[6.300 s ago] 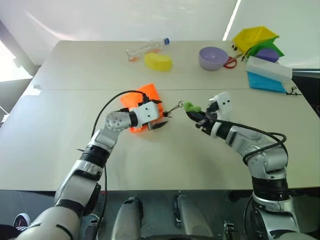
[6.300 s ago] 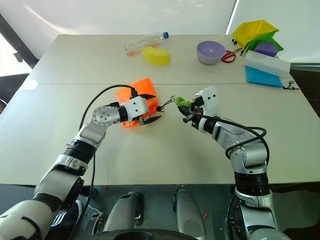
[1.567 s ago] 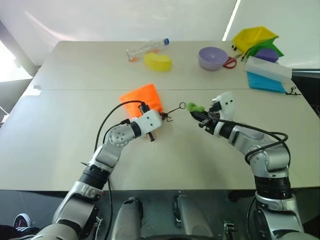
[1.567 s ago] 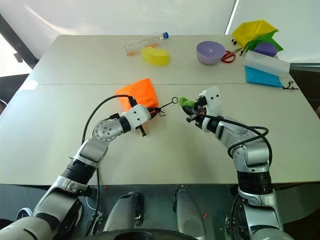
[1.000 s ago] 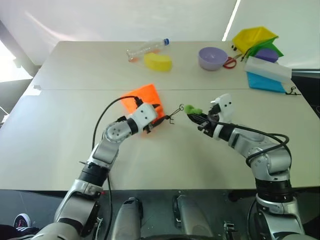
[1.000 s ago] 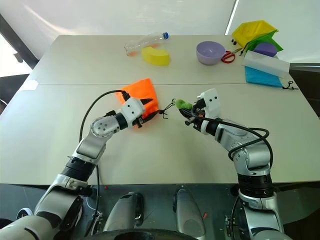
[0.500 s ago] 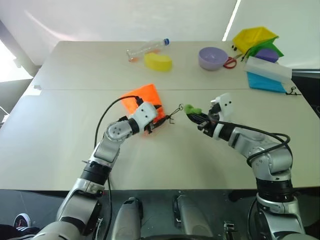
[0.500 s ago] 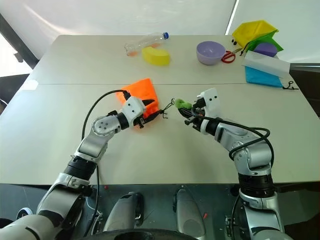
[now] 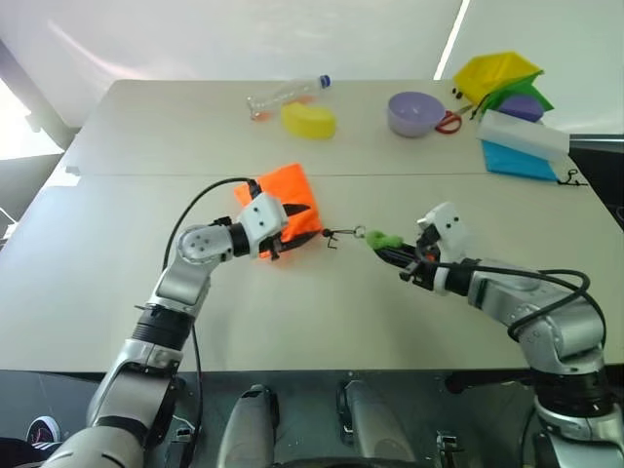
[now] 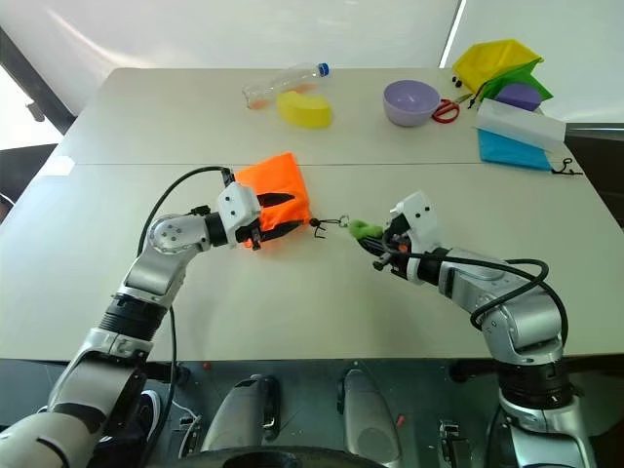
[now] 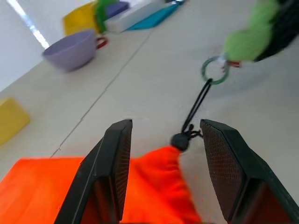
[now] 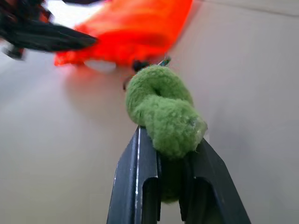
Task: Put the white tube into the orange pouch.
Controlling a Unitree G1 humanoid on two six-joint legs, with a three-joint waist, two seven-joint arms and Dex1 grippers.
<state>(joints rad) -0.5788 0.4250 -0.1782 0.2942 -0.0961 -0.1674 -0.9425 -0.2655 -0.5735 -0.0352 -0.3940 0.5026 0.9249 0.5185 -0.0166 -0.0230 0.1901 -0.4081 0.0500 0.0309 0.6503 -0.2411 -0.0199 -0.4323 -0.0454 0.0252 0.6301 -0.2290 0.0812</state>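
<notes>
Pulling the drawstring is the step in hand: the right claw (image 9: 402,265) is pressed together on the fuzzy green tag (image 9: 382,239) at the end of the black cord (image 11: 196,106), and the cord is running nearly taut past the green ring (image 11: 213,72) to the gathered mouth of the orange pouch (image 9: 289,207). The left claw (image 9: 285,247) is straddling that gathered end of the pouch, its fingers (image 11: 114,161) standing partly spread with orange fabric between them; whether they are actually pressing the cloth cannot be told. The pouch is lying on the counter (image 9: 117,283) near the middle, between the two arms. In the right wrist view a small white patch is showing at the lower edge of the pouch; it may be the white tube, but that cannot be told, and a judgement on whether the tube is already inside is therefore not possible. With the mouth puckered around the cord stopper (image 11: 179,141), the work appears to be either at closing the pouch or at preparing its mouth. The next move is calling for a check of the tube's whereabouts, followed by a steady hold on the pouch body while the cord is worked, keeping the pull in line with the mouth so the fabric is not dragged across the counter.
</notes>
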